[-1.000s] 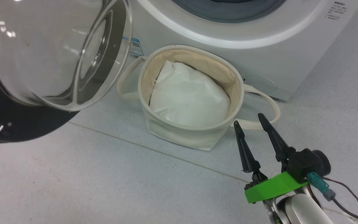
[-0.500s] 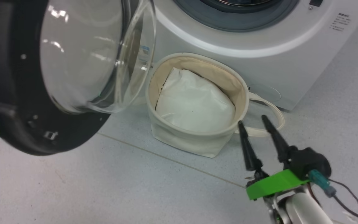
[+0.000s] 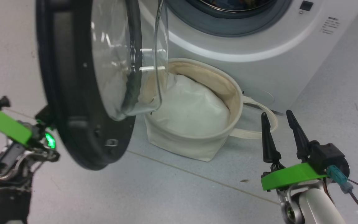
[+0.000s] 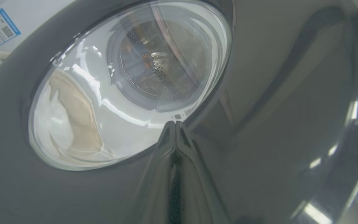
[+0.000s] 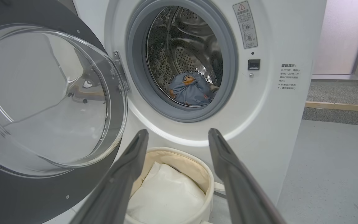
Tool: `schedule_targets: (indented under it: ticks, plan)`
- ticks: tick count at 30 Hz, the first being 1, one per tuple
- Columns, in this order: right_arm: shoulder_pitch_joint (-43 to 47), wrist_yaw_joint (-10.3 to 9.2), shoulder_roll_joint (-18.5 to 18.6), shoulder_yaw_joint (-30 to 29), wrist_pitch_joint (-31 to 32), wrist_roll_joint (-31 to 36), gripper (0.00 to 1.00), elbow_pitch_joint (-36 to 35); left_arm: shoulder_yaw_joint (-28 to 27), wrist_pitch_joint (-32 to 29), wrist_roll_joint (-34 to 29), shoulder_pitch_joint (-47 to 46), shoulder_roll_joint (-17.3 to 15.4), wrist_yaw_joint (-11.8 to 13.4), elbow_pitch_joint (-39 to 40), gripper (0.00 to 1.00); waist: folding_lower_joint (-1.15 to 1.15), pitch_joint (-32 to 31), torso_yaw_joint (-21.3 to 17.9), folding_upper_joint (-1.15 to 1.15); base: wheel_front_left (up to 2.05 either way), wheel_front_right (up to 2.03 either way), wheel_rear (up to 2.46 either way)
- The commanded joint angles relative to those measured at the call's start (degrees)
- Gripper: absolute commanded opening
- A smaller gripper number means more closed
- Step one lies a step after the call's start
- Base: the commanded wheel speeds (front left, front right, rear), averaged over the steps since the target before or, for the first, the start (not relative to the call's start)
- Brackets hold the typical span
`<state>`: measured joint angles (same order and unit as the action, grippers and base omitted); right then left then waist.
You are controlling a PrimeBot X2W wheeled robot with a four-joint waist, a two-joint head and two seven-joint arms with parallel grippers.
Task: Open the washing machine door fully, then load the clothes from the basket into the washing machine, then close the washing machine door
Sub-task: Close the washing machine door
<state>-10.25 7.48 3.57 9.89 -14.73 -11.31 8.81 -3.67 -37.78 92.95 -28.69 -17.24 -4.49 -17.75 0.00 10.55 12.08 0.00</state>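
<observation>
The washing machine (image 3: 259, 62) stands open, and the blue bear-print clothes (image 5: 191, 90) lie inside its steel drum. The washing machine door (image 3: 61, 93) stands about half open, edge-on to the head view, its glass bowl over the basket's left side. In the left wrist view my left gripper (image 4: 175, 124) is shut, its tips against the door's (image 4: 259, 124) glossy black outer face. My right gripper (image 3: 277, 115) hangs open and holds nothing, just right of the cream basket (image 3: 182, 146). In the right wrist view its fingers (image 5: 126, 174) frame the basket (image 5: 208, 177) and the machine's lower front.
A plain white bundle (image 3: 191, 109) fills the basket. One loop handle (image 3: 259, 132) lies on the floor near my right fingertips. Grey floor (image 3: 182, 193) spreads out in front. A wooden strip (image 5: 340, 106) edges a raised step to the machine's right.
The door has swung from wide open toward the machine, turning edge-on. My left wrist has come into view behind it at the lower left. The camera shifted; the right gripper stays open.
</observation>
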Motion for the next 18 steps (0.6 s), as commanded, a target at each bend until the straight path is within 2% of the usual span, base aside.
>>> schedule_targets:
  ticks: [1,7,13,18]
  plan:
    - [-0.69,0.01,-0.67,1.25,-0.27,-0.52,1.0,-1.69,-0.76,-0.63,0.25,-1.05,-0.74,-0.2,3.81,0.0,0.0,-0.42,-0.7,0.0,0.0,0.0,0.0]
    - [-0.57,0.01,-0.68,0.76,-0.27,-0.86,1.0,-1.84,3.21,-0.19,-0.15,0.37,4.78,-0.72,8.58,0.0,0.0,-0.87,-2.71,0.0,0.0,0.0,0.0]
    - [-1.26,0.01,-0.68,-0.43,-0.27,-1.09,1.0,-2.4,6.73,0.48,-0.1,-0.79,10.04,-1.14,9.71,0.0,0.0,0.34,-6.16,0.0,0.0,0.0,0.0]
    - [-2.23,0.01,-0.68,-1.63,-0.27,-2.25,1.0,-5.37,8.42,1.38,-0.12,-3.63,12.05,-1.65,7.29,0.0,0.0,2.2,-9.59,0.0,0.0,0.0,0.0]
